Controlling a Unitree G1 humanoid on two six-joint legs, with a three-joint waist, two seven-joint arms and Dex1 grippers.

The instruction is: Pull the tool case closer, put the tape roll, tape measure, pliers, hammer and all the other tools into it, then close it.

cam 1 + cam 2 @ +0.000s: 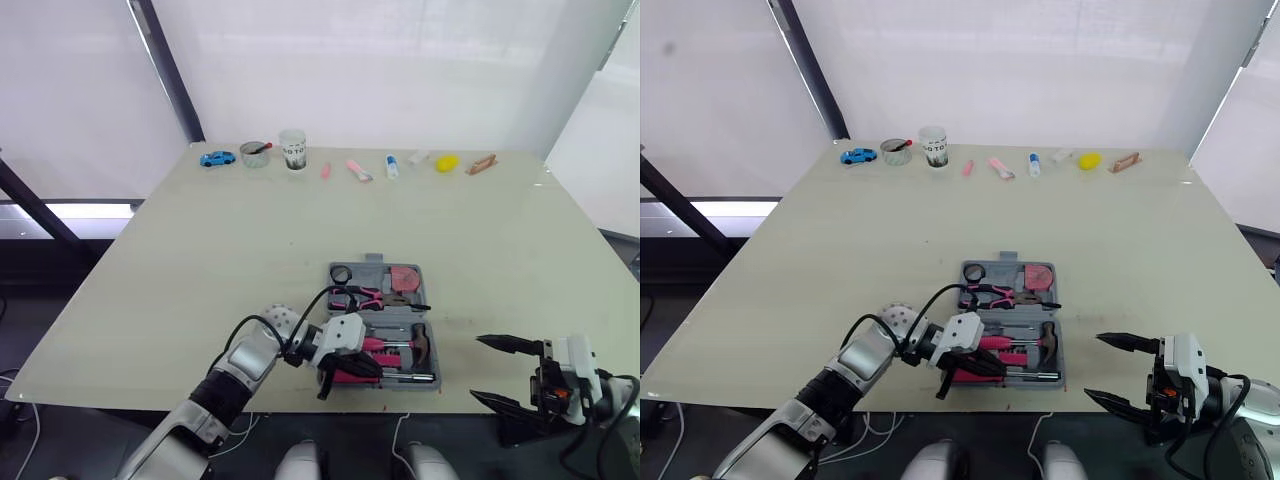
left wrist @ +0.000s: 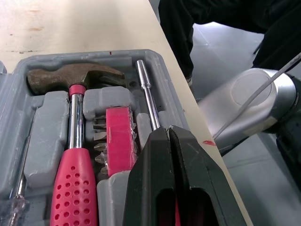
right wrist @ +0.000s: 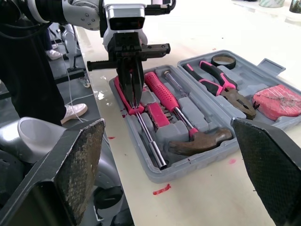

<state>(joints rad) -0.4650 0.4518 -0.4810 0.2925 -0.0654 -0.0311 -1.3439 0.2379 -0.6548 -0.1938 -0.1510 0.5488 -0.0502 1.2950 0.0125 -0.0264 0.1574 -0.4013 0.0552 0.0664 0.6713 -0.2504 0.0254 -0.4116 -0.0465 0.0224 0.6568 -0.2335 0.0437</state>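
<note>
The left arm wears smooth silver-grey shells, with a round, flat-faced joint cap near the wrist. Thin black cables loop loosely along it to a white, boxy wrist block. Below the block, the left gripper has a black crossbar and two glossy black fingers, hollowed near the base and tapering to points. The right gripper has a white housing with a small orange mark. Its black pads are finely cross-hatched and scuffed grey.
</note>
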